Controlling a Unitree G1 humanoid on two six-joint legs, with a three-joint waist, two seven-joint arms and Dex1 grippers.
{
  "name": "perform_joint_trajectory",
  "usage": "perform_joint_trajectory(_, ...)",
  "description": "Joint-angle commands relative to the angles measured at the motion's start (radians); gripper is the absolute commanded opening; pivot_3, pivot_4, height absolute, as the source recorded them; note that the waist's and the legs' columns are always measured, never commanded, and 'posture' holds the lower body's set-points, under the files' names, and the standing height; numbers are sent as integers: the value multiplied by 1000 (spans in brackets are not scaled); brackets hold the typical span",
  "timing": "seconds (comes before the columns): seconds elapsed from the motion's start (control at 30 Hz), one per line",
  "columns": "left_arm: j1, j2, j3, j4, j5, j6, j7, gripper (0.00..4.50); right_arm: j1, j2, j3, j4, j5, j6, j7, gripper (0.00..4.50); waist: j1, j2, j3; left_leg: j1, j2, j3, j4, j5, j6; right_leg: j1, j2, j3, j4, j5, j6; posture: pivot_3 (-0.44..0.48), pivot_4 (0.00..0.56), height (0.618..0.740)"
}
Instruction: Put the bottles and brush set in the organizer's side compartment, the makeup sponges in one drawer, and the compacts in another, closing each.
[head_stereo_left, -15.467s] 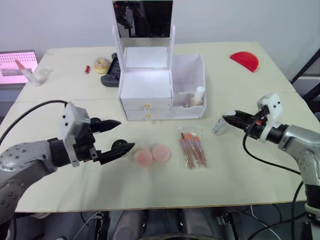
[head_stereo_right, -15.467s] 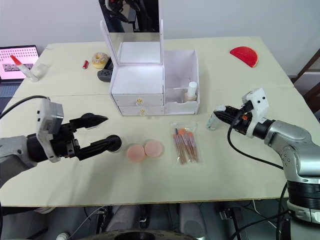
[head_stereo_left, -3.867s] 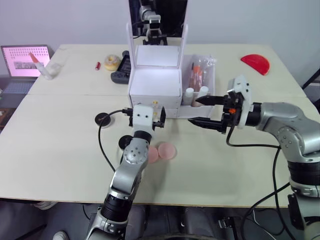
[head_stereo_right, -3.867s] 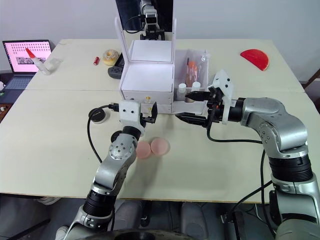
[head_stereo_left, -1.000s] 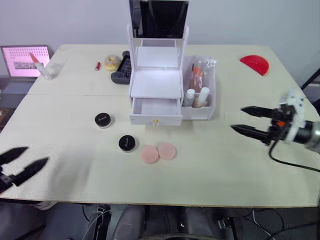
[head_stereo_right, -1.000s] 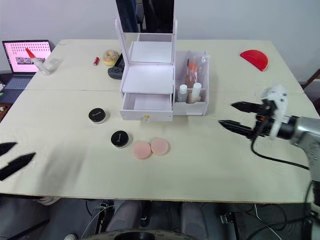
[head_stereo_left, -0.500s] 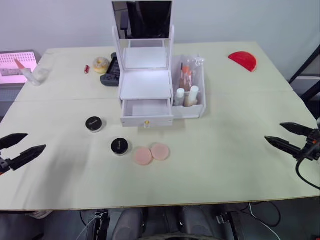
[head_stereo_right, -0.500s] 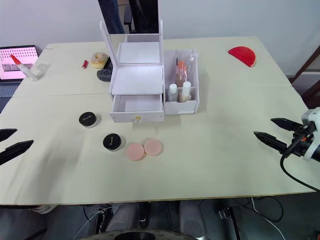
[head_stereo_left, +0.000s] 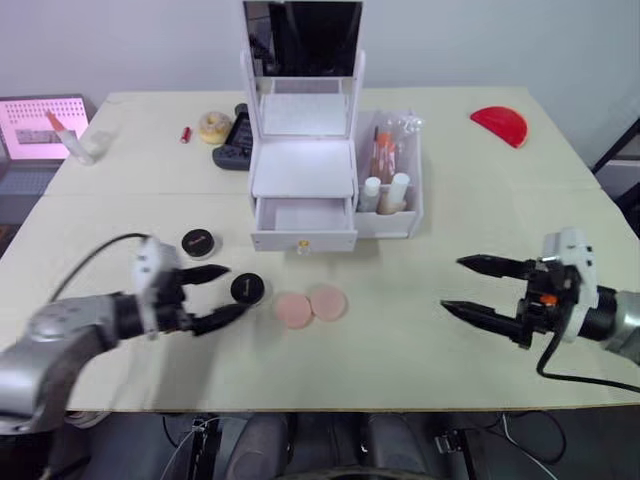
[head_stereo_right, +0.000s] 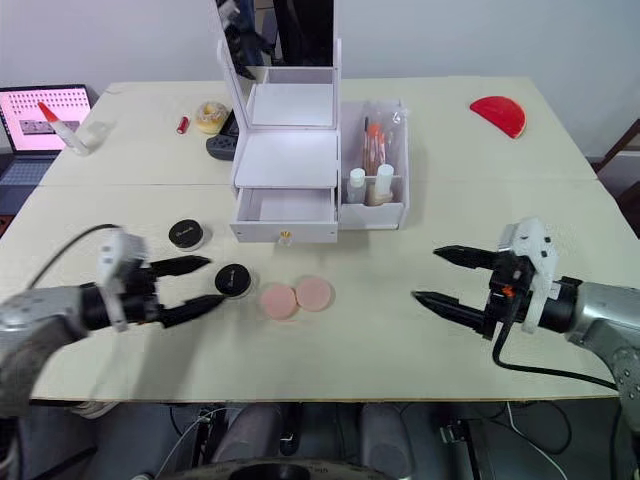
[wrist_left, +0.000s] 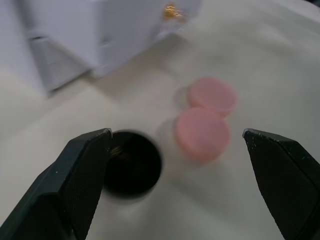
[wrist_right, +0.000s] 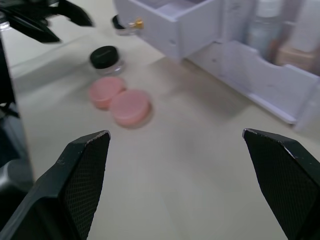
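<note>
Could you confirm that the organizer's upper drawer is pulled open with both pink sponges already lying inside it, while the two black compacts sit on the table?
Not quite: the open drawer is empty. The two pink sponges lie on the table in front of the organizer, as the right eye view shows. The two black compacts do sit on the table.

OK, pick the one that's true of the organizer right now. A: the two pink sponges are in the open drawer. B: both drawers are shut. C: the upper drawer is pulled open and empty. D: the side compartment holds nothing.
C: the upper drawer stands pulled out with nothing inside, while the pink sponges lie on the table and the side compartment holds bottles and the brush set.
</note>
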Motion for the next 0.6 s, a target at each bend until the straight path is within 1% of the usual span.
perform_joint_trajectory(0.03, -75, -27, -111, -1, 62, -25, 17, 4420, -24, -15, 11, -70, 54, 25, -21, 4500, -2, 0, 0, 0, 0, 0, 0, 0, 0, 0, 1, 0, 0, 0, 0, 0, 150, 740)
perform_joint_trajectory(0.07, -118, -52, -151, 20, 86, -27, 34, 4420, -27, -16, 12, -80, 62, 29, -27, 4500, -2, 0, 0, 0, 0, 0, 0, 0, 0, 0, 2, 0, 0, 0, 0, 0, 150, 740)
perform_joint_trajectory(0.17, -215, -106, -258, 62, 131, -30, 30, 4420, -25, -21, 9, -101, 74, 31, -33, 4500, 1, 0, 0, 0, 0, 0, 1, 0, 0, 0, 4, -2, 0, 0, 0, 0, 150, 740)
perform_joint_trajectory(0.27, -274, -130, -323, 106, 173, -33, 19, 4420, -28, -24, 11, -112, 74, 28, -45, 4500, -1, -1, 0, 0, -1, 0, 1, 0, 0, 1, 4, -2, 0, 0, 1, 0, 150, 740)
perform_joint_trajectory(0.37, -308, -150, -367, 134, 195, -39, 2, 4420, -31, -17, 10, -135, 89, 31, -64, 4500, -3, -1, 0, 0, -1, -1, 1, 0, 0, 0, 4, -2, 1, 0, 1, 0, 150, 740)
perform_joint_trajectory(0.6, -337, -177, -461, 153, 283, -62, 5, 4420, -145, 21, 52, -148, 145, 30, -173, 4500, -1, -1, 0, 0, -1, -1, 2, 0, 0, 1, 4, -2, 1, 0, 1, 0, 150, 740)
